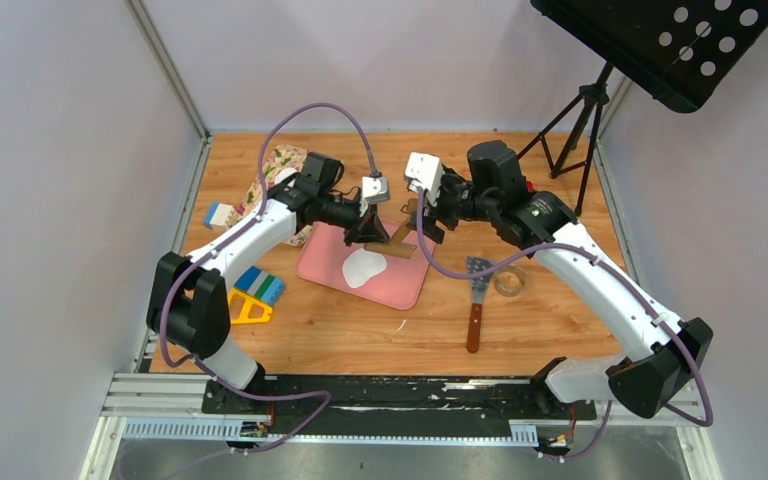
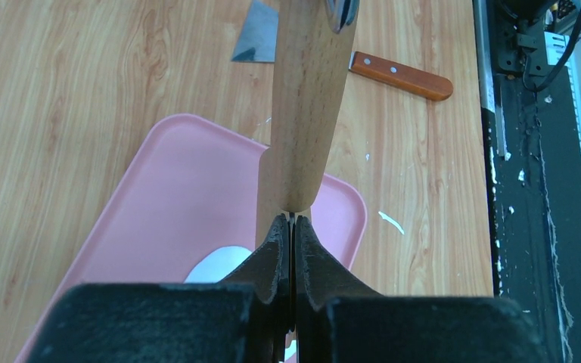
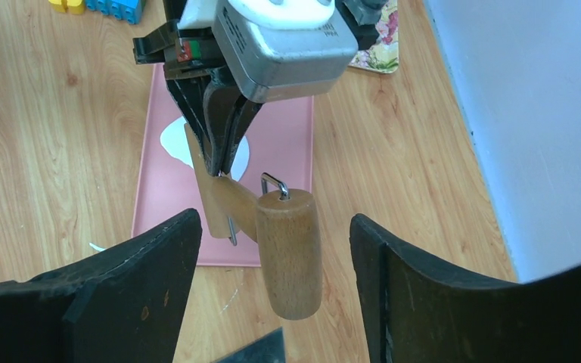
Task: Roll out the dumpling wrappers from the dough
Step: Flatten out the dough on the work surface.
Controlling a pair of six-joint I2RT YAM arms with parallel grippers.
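A small wooden rolling pin (image 1: 400, 240) hangs in the air over the pink tray (image 1: 400, 285). My left gripper (image 2: 293, 218) is shut on a thin part at its handle end, and the wooden handle (image 2: 306, 98) runs away from the tips. My right gripper (image 3: 274, 218) is open. The roller's wooden cylinder (image 3: 289, 249) hangs between its two fingers and touches neither. The dough (image 1: 364, 267), a flat irregular white sheet, lies on the tray under the left gripper (image 1: 372, 238). A dumpling wrapper lies on the floral cloth.
A scraper with a wooden handle (image 1: 475, 310) and a small ring cutter (image 1: 509, 282) lie right of the tray. Coloured blocks (image 1: 260, 285) and a yellow triangle (image 1: 248, 308) lie at the left. A floral cloth (image 1: 278, 165) is at the back left, a tripod (image 1: 580, 120) at the back right.
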